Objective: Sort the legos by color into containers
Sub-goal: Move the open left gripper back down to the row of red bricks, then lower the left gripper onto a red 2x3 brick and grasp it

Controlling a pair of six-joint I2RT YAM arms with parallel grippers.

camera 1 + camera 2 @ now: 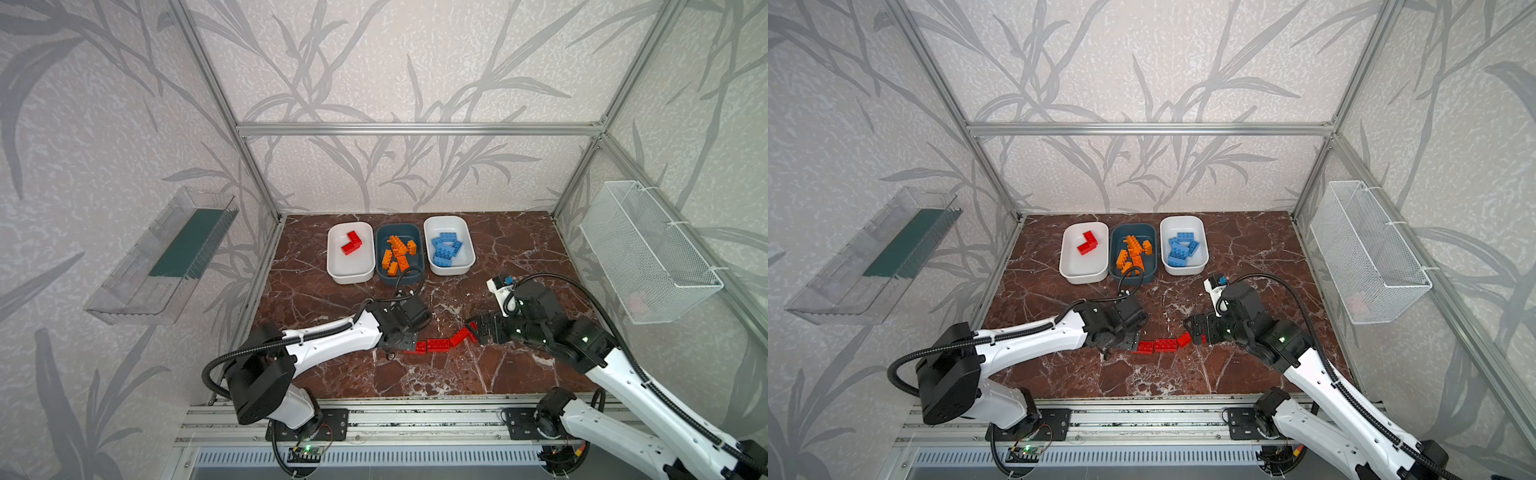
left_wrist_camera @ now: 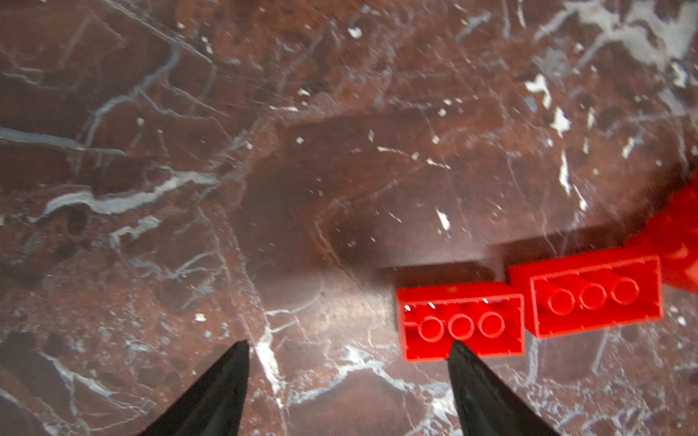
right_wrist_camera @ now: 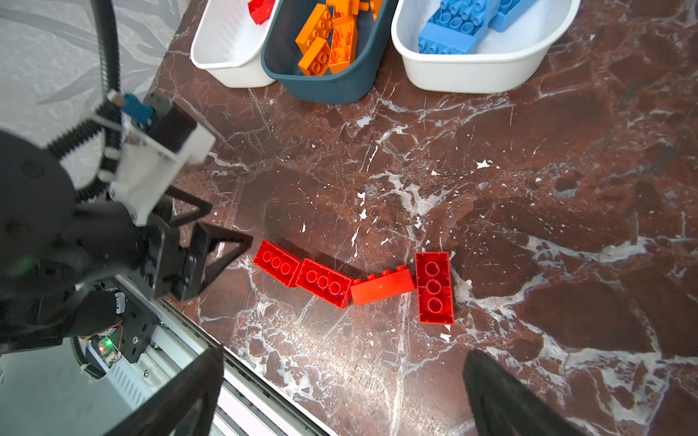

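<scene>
Left gripper: jaws apart, nothing between them, black fingers low over the marble table. One tip overlaps the edge of the end red brick in the left wrist view; can't tell if it touches. Right gripper: jaws wide apart, empty, near the other end of the row.

Counts:
- loose red legos: 4, end to end in a bent chain, lower centre of both top views, between the two grippers.
- containers: 3 tubs side by side, upper centre of both top views.
  - Left white tub: 2 sorted red bricks meeting in an L.
  - Teal tub, middle: orange legos, roughly 6, piled, exact count unclear.
  - Right white tub: blue legos, roughly 5, overlapping.
- clear wall tray far left, wire mesh basket far right: 1 each.

Loose reds: glossy, rectangular. Three lie studs down, hollow underside up, three round tubes showing. The third from the left gripper, the side-lying brick, rests on its long side with studs pointing sideways. The last brick sits crosswise, just beside it.
</scene>
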